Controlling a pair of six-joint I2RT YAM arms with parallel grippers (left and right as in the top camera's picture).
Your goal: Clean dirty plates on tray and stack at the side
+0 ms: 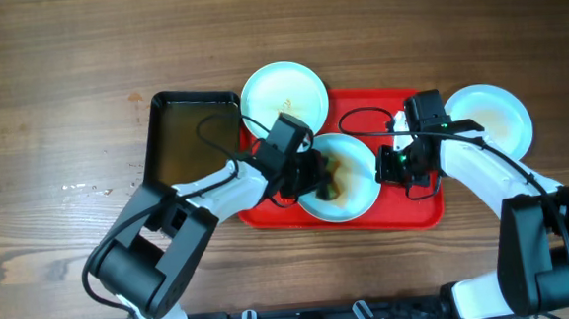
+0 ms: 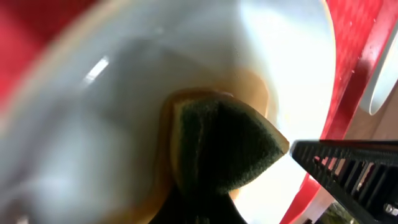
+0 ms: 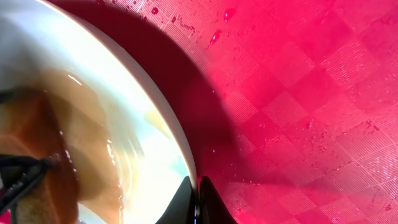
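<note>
Left hand is clamped on the sponge in the middle plate on the tray, right hand pinched shut on its rim, so a hard scrub probably slops brown sauce over or yanks the rim free.

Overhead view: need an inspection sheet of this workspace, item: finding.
Surface: brown wooden table.
Job's things: large red rectangular plastic tray; three round pale plates: rear plate overhangs tray's far edge, middle plate on tray, sauce-smeared, right plate on table beside tray.
Clutter: black rectangular tub of brownish liquid.
Grippers: left gripper shut on dark green sponge in middle plate; right gripper shut on its rim.
Cables: black cables loop over tub and tray.
Surroundings: nothing seen.
</note>
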